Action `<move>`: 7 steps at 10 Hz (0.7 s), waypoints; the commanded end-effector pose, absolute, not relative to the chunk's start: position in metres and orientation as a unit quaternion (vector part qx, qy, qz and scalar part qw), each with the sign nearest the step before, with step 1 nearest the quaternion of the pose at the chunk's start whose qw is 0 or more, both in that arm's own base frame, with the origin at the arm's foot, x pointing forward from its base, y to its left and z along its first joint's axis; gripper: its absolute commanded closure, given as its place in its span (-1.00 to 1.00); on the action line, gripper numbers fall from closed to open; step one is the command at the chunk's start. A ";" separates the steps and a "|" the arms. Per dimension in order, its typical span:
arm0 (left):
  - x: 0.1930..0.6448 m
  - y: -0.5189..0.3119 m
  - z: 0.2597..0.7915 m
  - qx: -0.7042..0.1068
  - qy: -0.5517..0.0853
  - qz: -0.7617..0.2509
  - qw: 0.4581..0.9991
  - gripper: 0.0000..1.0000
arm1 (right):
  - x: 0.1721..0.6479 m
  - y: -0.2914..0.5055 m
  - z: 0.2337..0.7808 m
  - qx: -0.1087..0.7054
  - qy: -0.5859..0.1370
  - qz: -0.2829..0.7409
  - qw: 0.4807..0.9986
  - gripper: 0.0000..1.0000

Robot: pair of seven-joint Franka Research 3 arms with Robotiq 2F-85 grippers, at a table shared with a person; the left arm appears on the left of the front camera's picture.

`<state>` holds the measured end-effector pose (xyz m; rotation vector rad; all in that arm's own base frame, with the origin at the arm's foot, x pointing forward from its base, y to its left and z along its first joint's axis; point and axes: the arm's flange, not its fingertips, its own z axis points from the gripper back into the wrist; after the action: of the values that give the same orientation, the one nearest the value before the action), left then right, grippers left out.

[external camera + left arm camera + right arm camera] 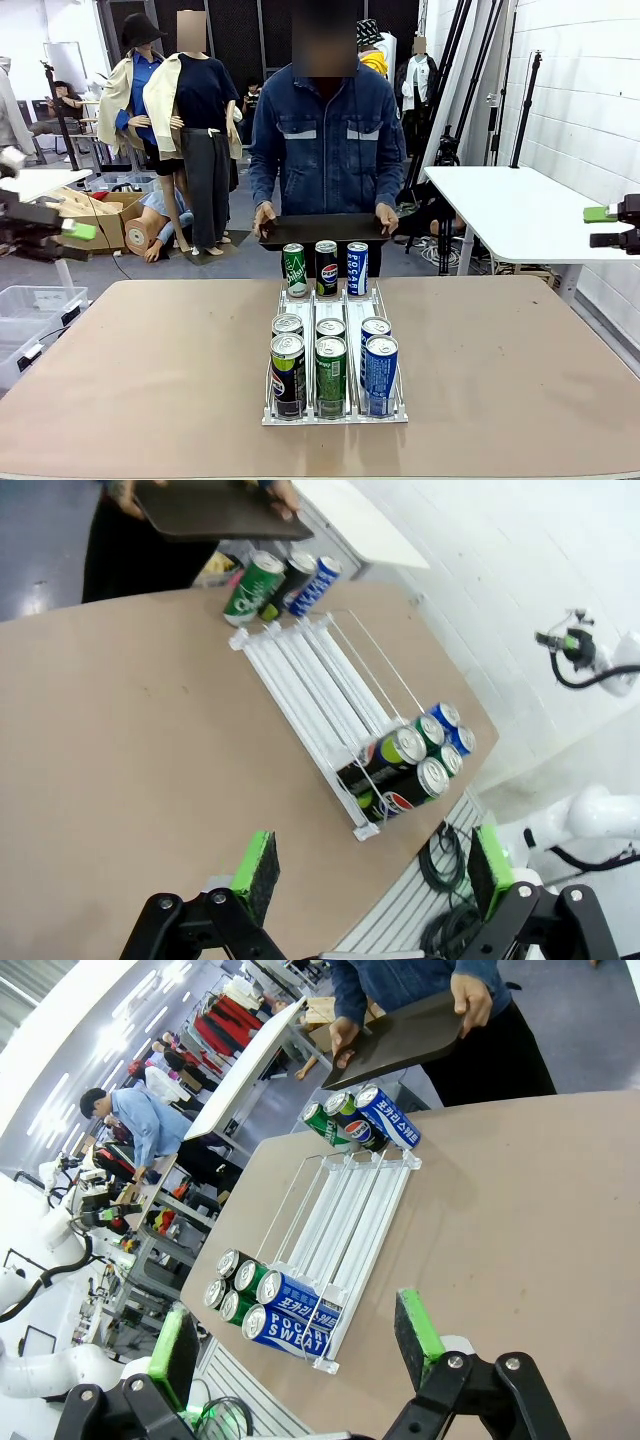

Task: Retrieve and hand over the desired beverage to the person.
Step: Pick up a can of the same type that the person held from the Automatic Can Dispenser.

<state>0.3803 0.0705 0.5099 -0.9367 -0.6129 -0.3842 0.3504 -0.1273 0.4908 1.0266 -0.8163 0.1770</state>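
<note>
A white rack [335,413] in the middle of the table holds several beverage cans. At its far end stand a green can [294,270], a dark Pepsi can [326,268] and a blue Pocari can [357,268]. More cans are grouped at the near end, fronted by a dark can [288,375], a green can [331,375] and a blue can [380,375]. The person [325,130] stands at the far side and holds a dark tray [322,230] in both hands. My left gripper [85,235] [372,870] hovers open off the table's left. My right gripper [597,226] [295,1340] hovers open off the right.
A white side table [510,205] stands at the back right. Cardboard boxes [100,215] and a clear plastic bin [30,305] sit on the floor at the left. Wide bare tabletop [140,380] lies on both sides of the rack.
</note>
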 end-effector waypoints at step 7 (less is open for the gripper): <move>0.392 -0.155 0.575 -0.261 -0.110 -0.251 0.926 -1.00 | 0.350 -0.127 0.491 0.477 -0.380 0.084 0.788 -1.00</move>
<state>0.3829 -0.1434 0.5710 -0.5883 -0.2609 -0.5169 0.3505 -0.1272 0.4911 1.0269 -0.8165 0.1778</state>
